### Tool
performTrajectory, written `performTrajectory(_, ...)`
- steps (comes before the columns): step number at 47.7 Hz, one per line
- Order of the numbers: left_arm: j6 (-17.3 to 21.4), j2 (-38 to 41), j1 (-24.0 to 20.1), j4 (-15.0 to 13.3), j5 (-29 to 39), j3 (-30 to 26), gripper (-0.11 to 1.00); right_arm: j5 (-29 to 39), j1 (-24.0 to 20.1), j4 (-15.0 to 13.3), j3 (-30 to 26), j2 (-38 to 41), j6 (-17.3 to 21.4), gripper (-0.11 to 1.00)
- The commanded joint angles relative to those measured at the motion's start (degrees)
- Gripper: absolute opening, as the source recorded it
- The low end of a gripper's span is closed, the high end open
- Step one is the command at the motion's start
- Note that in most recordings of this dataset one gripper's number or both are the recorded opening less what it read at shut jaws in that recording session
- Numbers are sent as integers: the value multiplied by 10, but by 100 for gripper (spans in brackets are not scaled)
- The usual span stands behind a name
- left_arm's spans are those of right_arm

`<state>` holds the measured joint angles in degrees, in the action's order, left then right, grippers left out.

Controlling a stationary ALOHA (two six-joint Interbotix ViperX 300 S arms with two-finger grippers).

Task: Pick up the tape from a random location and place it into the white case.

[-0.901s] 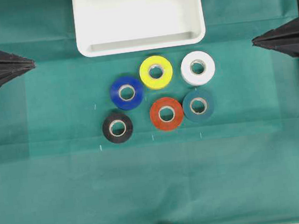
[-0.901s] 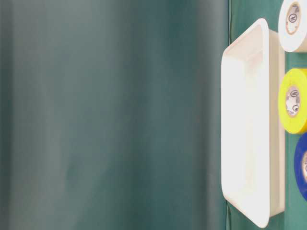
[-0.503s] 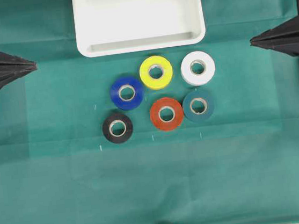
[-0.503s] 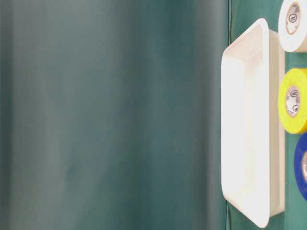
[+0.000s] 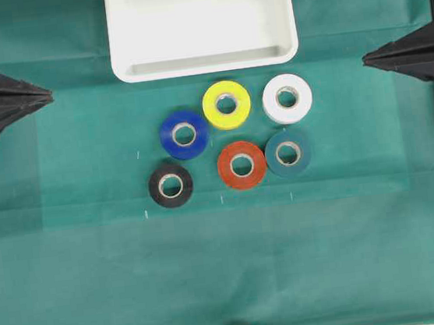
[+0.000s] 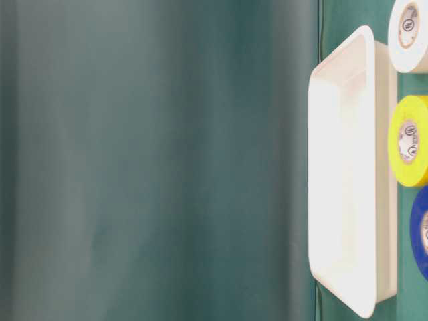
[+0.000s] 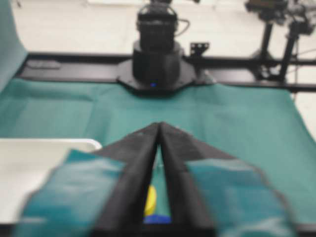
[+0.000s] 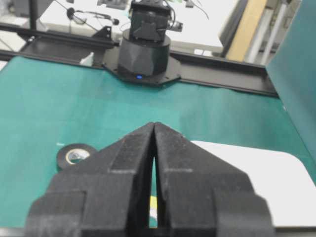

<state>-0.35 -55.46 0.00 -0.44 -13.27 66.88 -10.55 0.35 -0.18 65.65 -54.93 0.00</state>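
The tape [image 5: 241, 164], an orange-red roll with a pale core, lies flat on the green cloth in the middle of a cluster of rolls. Behind the cluster sits the white case [image 5: 206, 63], with nothing in it. My left gripper [image 5: 51, 93] hovers at the far left edge and my right gripper [image 5: 363, 58] at the far right edge. Both point inward, well away from the tape. In the wrist views the left gripper [image 7: 159, 124] and the right gripper [image 8: 154, 124] have their tips together and hold nothing. Neither wrist view shows the tape.
Around the tape lie a yellow roll [image 5: 226, 104], a white roll [image 5: 286, 98], a blue roll [image 5: 184, 135], a dark teal roll [image 5: 287, 153] touching the tape's right side, and a black roll [image 5: 170, 185]. Green cloth covers the table.
Both gripper tips have barely moved. The rolls and the case have not moved.
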Motion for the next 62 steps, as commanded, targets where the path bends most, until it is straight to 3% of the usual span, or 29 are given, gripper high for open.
performTrajectory(1, -2, 4, 3, -1, -4, -16, 28, -1, 1, 2, -15, 1, 1, 0)
performTrajectory(9, 3, 5, 4, -1, 0, -16, 78, 0, 1, 2, -15, 0, 0, 0)
performTrajectory(15, 3, 5, 4, -1, 5, -16, 99, 0, 1, 1, -15, 0, 0, 0)
performTrajectory(33, 0, 0, 5, -1, 12, -17, 100, 0, 1, 1, -17, 0, -1, 0)
performTrajectory(51, 1, 0, 52, -1, 13, -17, 100, 0, 1, 1, -18, 0, -1, 0)
performTrajectory(62, 1, 0, 54, -1, 19, -18, 100, 0, 1, 1, -18, 2, -1, 0)
